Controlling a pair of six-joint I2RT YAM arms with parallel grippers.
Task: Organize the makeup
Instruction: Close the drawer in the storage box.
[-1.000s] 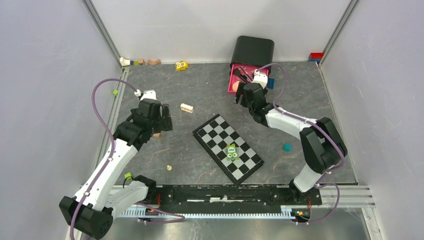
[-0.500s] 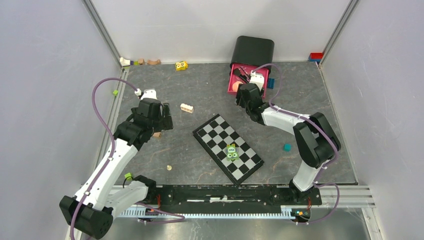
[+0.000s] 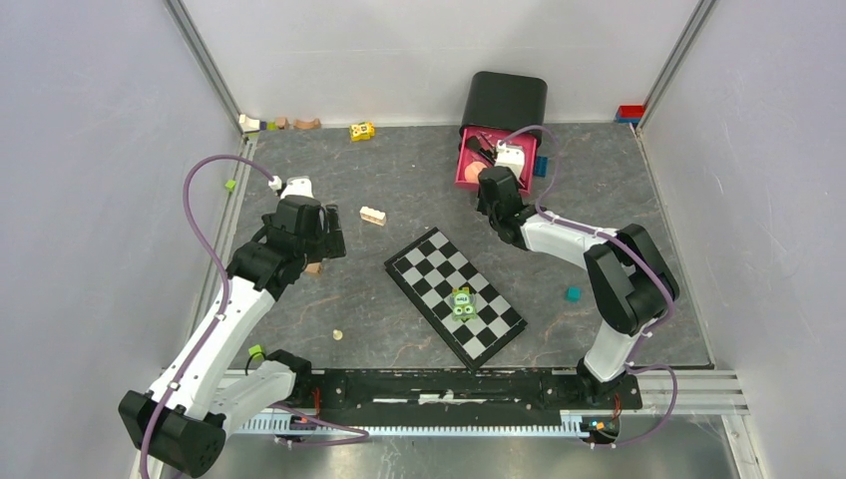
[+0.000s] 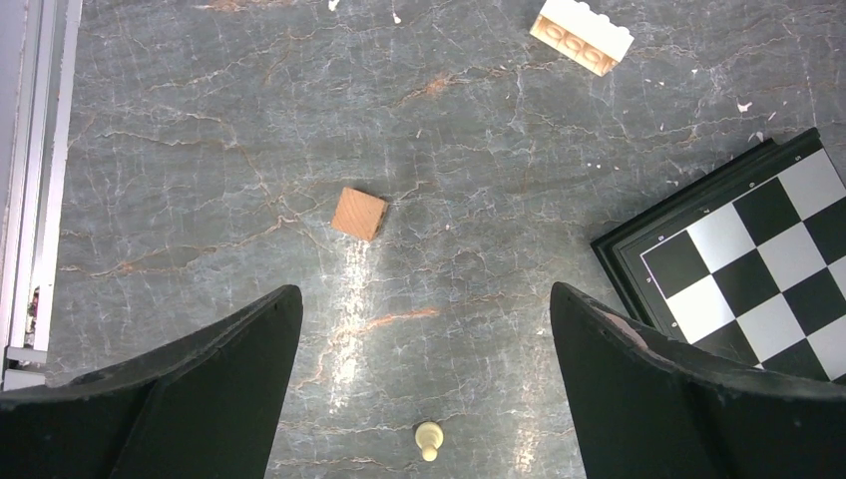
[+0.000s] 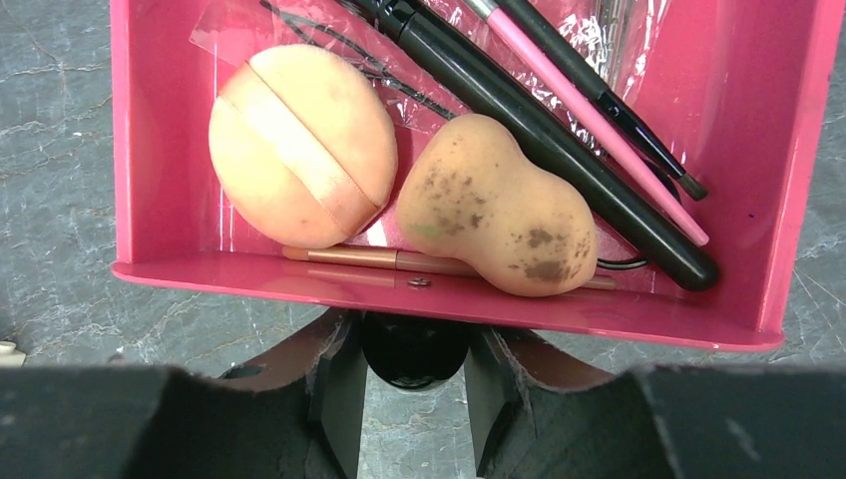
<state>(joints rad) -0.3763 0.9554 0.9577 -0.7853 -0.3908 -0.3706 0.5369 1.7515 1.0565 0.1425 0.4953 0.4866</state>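
Observation:
A pink tray (image 5: 449, 299) holds makeup: a round peach puff (image 5: 299, 145), a stained beige sponge (image 5: 494, 205), a black long-handled brush (image 5: 559, 150), a thin pink pencil (image 5: 599, 130) and a rose-gold pencil (image 5: 349, 256). My right gripper (image 5: 416, 337) is shut on a small round black item (image 5: 414, 361), held just outside the tray's near wall. In the top view the right gripper (image 3: 487, 182) sits at the tray's (image 3: 466, 170) front edge. My left gripper (image 4: 424, 319) is open and empty above the floor, also seen from above (image 3: 321, 242).
A black box (image 3: 505, 100) stands behind the tray. The chequered board (image 3: 454, 296) carries a green toy. A wooden cube (image 4: 359, 214), a cream brick (image 4: 581, 35) and a pale pawn (image 4: 429, 440) lie near the left gripper. A small teal piece (image 3: 573, 293) lies right.
My right gripper has moved a little down, closer to the pink tray's near wall, still shut on the black item. The left arm has not moved.

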